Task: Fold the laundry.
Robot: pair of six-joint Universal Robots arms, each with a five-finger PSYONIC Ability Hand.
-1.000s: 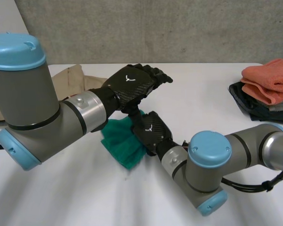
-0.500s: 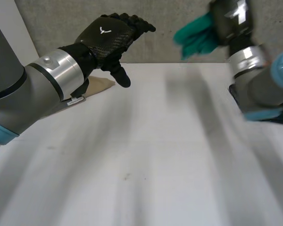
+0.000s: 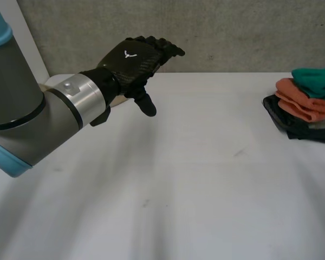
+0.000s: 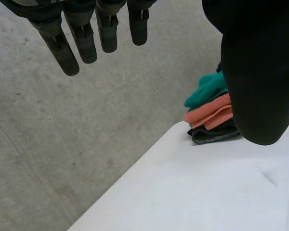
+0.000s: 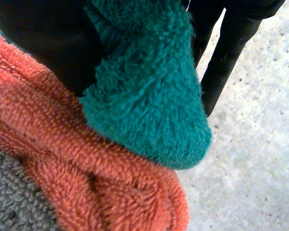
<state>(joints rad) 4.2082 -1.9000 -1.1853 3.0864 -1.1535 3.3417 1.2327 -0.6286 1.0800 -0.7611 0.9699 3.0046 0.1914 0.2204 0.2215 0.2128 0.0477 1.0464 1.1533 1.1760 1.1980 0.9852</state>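
A folded green towel (image 3: 318, 76) lies on top of the pile at the table's right edge, over an orange towel (image 3: 303, 104). In the right wrist view my right hand (image 5: 230, 43) is shut on the green towel (image 5: 149, 96), thumb on one side and fingers on the other, with the orange towel (image 5: 86, 168) right under it. My left hand (image 3: 134, 58) hovers open above the back left of the table, fingers (image 4: 82, 33) straight and the thumb (image 4: 260, 72) apart, holding nothing.
Under the orange towel lie a grey towel (image 5: 12, 204) and a dark cloth (image 3: 292, 127). A bit of beige cloth (image 3: 118, 101) peeks out behind my left wrist. The white table (image 3: 195, 179) stretches between the hands; a concrete wall stands behind.
My right hand carried the green towel from the table's middle up and over to the right, onto the pile. My left hand rose and drew back to the left.
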